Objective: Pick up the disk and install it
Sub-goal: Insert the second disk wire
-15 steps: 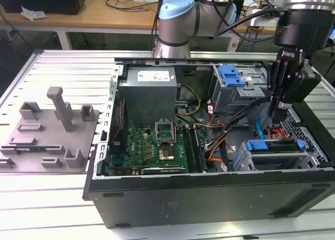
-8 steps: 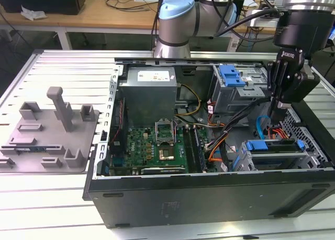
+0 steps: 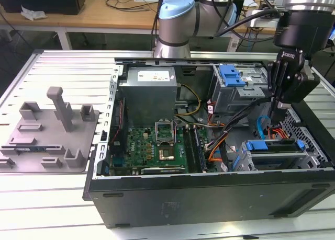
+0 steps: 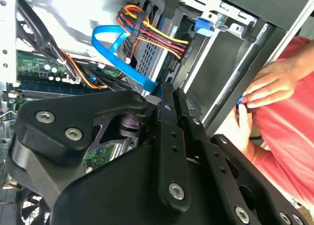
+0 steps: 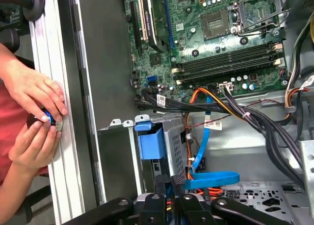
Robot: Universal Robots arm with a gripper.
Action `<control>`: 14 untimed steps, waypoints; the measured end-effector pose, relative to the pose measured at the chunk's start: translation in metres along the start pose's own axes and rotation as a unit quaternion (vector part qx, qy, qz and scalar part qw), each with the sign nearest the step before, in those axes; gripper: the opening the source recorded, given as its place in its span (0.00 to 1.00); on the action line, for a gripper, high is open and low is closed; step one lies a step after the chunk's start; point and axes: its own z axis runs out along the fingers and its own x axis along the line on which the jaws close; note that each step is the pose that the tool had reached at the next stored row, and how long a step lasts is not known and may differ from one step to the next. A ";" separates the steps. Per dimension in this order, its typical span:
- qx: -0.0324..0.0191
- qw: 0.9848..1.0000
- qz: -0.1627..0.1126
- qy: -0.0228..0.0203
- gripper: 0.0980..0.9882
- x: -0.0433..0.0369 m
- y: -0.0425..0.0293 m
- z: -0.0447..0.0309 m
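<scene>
The disk point(image 3: 273, 152) lies flat in the drive bay at the case's front corner, on the exterior view's right, with its blue carrier bracket point(image 3: 272, 144) along its far edge. In the first wrist view the disk's blue bracket end point(image 5: 149, 144) sticks out of the metal bay. My gripper point(image 3: 280, 116) hangs just above the disk, close to the bay's back, fingers pointing down. Both wrist views show the fingers point(image 5: 177, 182) slightly apart with nothing between them, so the gripper point(image 4: 165, 91) is barely open and empty. A blue data cable point(image 5: 211, 178) loops right beside the fingertips.
The open computer case point(image 3: 209, 190) holds a motherboard point(image 3: 157, 146), a grey power-supply box point(image 3: 149, 91) and an upper drive cage with a blue latch point(image 3: 233, 75). Cable bundles point(image 5: 255, 122) run beside the bay. A person's hands point(image 5: 37, 114) rest on the table rail outside the case wall. A grey fixture point(image 3: 52, 130) stands at the exterior view's left.
</scene>
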 end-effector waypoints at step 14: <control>0.007 0.991 0.001 -0.135 0.07 0.0260 -0.0027 0.0114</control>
